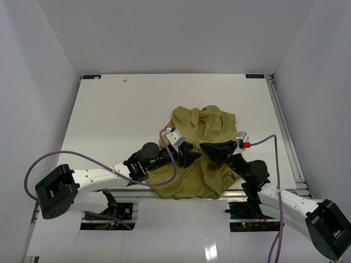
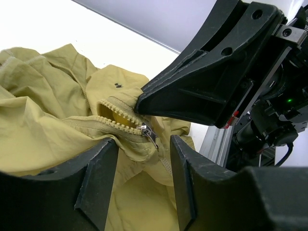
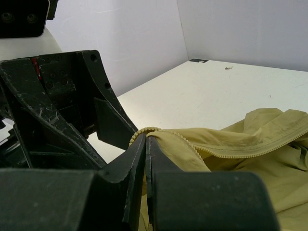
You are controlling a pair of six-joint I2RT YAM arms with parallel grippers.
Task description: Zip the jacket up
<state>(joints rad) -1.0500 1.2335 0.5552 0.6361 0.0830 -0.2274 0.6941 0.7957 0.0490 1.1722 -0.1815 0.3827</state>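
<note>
The olive-yellow jacket point(image 1: 198, 127) lies crumpled on the white table near the front edge, between both arms. My left gripper point(image 1: 192, 155) is open; in the left wrist view its jaws point(image 2: 143, 142) stand apart, with the metal zipper slider point(image 2: 148, 132) and its pull just ahead of the gap, touching neither finger. The right gripper point(image 1: 215, 153) is shut on the jacket's zipper edge; in the right wrist view point(image 3: 146, 137) the toothed tape curls out over its fingertips. The two grippers face each other, almost touching, and the zipper teeth point(image 2: 118, 126) are closed on the far side of the slider.
An aluminium rail point(image 1: 285, 131) runs along the table's right edge. White walls enclose the table point(image 1: 120, 115) on three sides. Purple cables point(image 1: 71, 155) point(image 1: 277, 164) loop over the left arm and beside the right arm.
</note>
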